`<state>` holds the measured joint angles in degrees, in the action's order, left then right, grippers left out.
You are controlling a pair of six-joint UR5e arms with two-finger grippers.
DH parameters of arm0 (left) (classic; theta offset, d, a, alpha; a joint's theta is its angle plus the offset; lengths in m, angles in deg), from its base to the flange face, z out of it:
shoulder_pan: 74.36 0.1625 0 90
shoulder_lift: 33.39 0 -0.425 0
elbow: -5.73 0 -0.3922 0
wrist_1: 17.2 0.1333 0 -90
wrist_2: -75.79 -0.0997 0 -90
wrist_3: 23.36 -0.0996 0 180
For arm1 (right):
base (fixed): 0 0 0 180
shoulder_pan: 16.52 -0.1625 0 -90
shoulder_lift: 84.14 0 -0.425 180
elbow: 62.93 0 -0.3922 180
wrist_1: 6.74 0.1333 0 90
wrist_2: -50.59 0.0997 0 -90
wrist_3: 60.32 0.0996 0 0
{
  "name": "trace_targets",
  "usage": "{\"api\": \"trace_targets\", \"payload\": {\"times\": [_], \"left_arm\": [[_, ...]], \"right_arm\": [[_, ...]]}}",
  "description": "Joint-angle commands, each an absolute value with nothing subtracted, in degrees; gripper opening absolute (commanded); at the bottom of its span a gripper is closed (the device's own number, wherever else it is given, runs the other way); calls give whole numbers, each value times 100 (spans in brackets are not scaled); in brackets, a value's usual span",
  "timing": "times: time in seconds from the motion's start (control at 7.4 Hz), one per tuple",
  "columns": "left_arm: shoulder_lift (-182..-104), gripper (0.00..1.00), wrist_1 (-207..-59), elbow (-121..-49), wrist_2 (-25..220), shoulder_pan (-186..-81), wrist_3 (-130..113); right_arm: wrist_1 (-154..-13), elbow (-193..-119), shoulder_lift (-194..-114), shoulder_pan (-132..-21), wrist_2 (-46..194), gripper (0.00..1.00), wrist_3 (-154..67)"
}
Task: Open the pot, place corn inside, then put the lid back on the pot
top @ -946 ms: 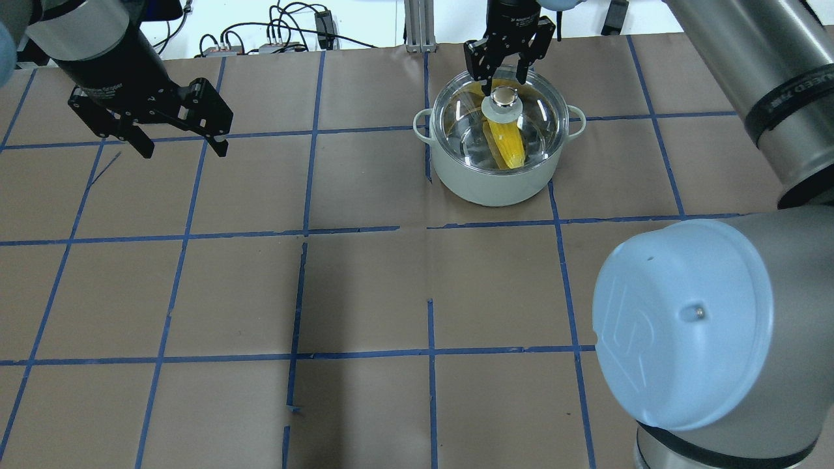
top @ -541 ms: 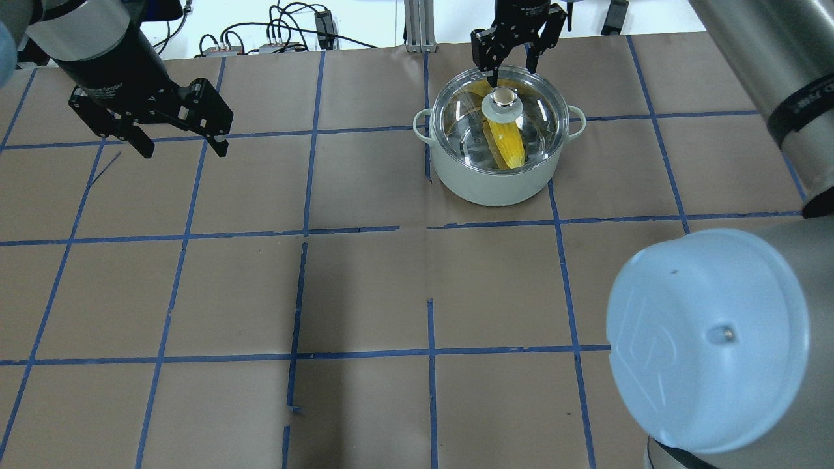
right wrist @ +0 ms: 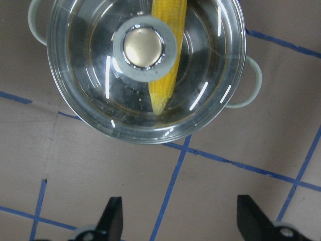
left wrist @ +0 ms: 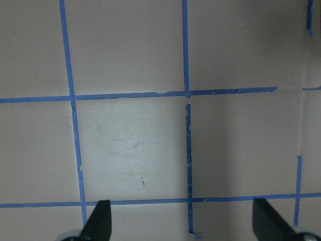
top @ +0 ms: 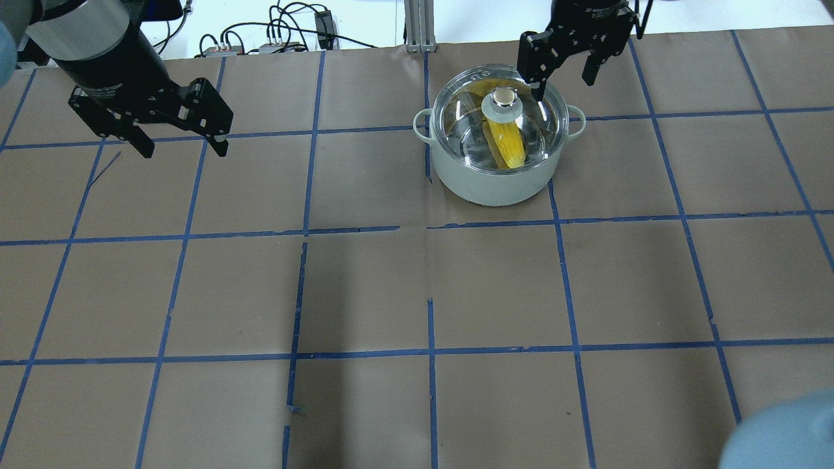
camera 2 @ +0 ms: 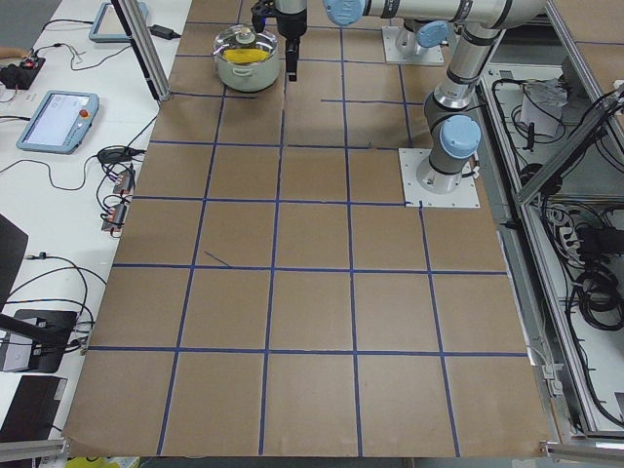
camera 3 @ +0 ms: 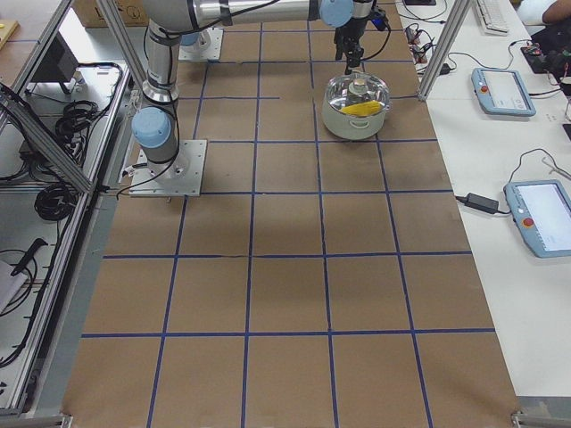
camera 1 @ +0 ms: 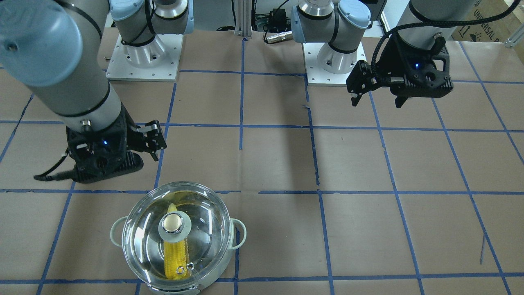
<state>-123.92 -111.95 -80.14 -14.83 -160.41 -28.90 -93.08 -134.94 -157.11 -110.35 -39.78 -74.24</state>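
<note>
Lid (top: 502, 99) on pot (top: 488, 185), corn (top: 508, 144) inside, right fingers (right wrist: 111, 218) spread wide, empty, left fingers (left wrist: 100, 221) spread, empty

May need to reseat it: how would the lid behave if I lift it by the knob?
Likely rigid but breakable: the lid looks like clear glass. Its shiny round knob could slip in a pinch. Hung from that central knob, it should stay fairly level.

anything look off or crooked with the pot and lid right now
Nothing stands out. The lid sits centred on the pot, the corn lies inside under the glass, nothing is spilled, and the right gripper and left gripper are both open and clear of it.
</note>
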Motion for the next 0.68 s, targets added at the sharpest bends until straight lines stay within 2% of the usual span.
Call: {"api": "trace_targets", "payload": {"times": [0.0, 0.27, 0.54], "left_arm": [[-12392, 100, -11195, -8014, -1483, -16041, -2890], [-12392, 100, -11195, -8014, -1483, -16041, -2890], [-12392, 100, -11186, -8014, -1483, -16041, -2890]], "right_arm": [[-9881, -14542, -16427, -10898, -4037, 96, -7482], [-9929, -14826, -16851, -10951, -4064, 100, -7491], [-9929, -14731, -16730, -10959, -3967, 100, -7465]]}}
